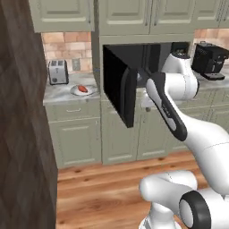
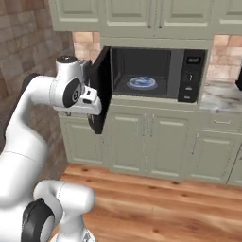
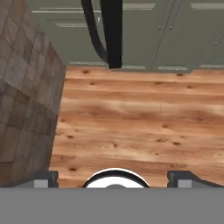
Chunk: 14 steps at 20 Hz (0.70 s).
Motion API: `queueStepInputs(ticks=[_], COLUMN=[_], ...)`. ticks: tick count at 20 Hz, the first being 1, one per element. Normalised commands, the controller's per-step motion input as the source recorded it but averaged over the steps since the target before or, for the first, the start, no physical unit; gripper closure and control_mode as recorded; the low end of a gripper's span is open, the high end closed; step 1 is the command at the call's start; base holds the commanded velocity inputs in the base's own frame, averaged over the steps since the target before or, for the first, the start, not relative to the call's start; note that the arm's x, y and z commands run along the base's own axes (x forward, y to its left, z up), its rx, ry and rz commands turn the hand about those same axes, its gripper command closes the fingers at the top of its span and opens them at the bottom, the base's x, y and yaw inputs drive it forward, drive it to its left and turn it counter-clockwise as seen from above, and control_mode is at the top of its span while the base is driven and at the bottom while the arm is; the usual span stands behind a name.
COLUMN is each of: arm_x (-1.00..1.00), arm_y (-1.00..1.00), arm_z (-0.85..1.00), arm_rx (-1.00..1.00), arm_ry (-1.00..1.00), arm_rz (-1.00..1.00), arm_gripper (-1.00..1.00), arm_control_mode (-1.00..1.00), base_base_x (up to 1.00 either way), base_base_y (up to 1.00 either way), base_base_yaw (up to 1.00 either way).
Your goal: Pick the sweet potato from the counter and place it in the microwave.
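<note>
Currently my claw [image 3: 114, 177] released, jaws spread wide, grasping nothing, aimed at wood floor [image 3: 131, 118]. Sweet potato [image 1: 82, 89] on plate [image 1: 91, 92] on counter [image 1: 58, 95], 9 o'clock of open microwave [image 1: 134, 67].

1. The place is a home kitchen, drawn by computer rather than photographed.
2. Sage-beige cabinets [image 2: 156, 142] with drawers stand below a veined marble counter [image 1: 62, 93], and matching wall cupboards [image 1: 62, 13] hang above.
3. A black microwave [image 2: 189, 75] is built in between the cupboards, its door [image 1: 120, 87] swung open onto a glass turntable plate [image 2: 142, 82].
4. A silver toaster [image 1: 58, 71] and a black coffee machine [image 1: 208, 60] sit on the counter before a brick backsplash [image 1: 69, 44].
5. The floor [image 3: 140, 118] is of warm wooden planks.
</note>
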Motion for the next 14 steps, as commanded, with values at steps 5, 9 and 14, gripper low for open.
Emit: queueStepInputs(ticks=[5,9,14], arm_x=[0.0,0.0,0.0], arm_y=[0.0,0.0,0.0], arm_z=[0.0,0.0,0.0], arm_rx=[0.0,0.0,0.0], arm_ry=[0.0,0.0,0.0], arm_rz=[0.0,0.0,0.0], arm_gripper=[-1.0,-1.0,-1.0], arm_control_mode=[1.0,1.0,1.0], base_base_x=[0.3,0.55,0.91], base_base_y=[1.0,0.78,0.34], base_base_yaw=[-0.02,-0.07,-0.02])
